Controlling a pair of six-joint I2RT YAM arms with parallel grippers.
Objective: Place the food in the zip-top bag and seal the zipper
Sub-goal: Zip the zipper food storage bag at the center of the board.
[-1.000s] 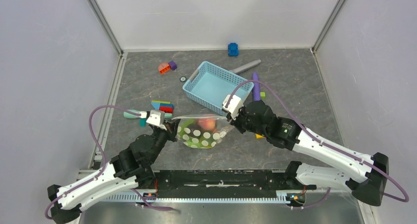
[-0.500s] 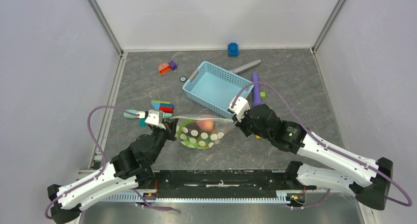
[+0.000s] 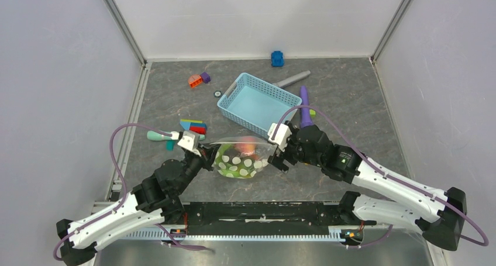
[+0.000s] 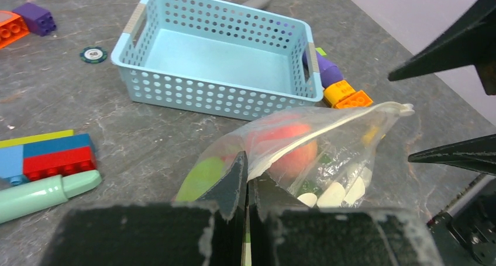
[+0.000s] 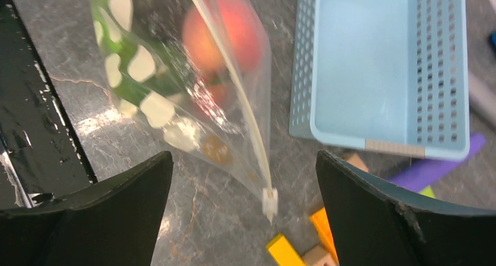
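Evidently late stage. Food (image 3: 248, 143), peach-pink and green pieces, inside zip-top bag (image 3: 237, 163), which sits just near of blue basket (image 3: 257, 102), between both arms. Left gripper (image 4: 245, 184) clamped on bag's left mouth corner. Right gripper (image 5: 243, 161) spread wide, fingers either side of right corner, not touching. Zipper (image 4: 339, 124) reads as single flat line; seal likely made, full closure unconfirmed. Remaining: verify seal, release. Zipper long axis runs left–right; mouth edge up, dotted body sagging toward near side.
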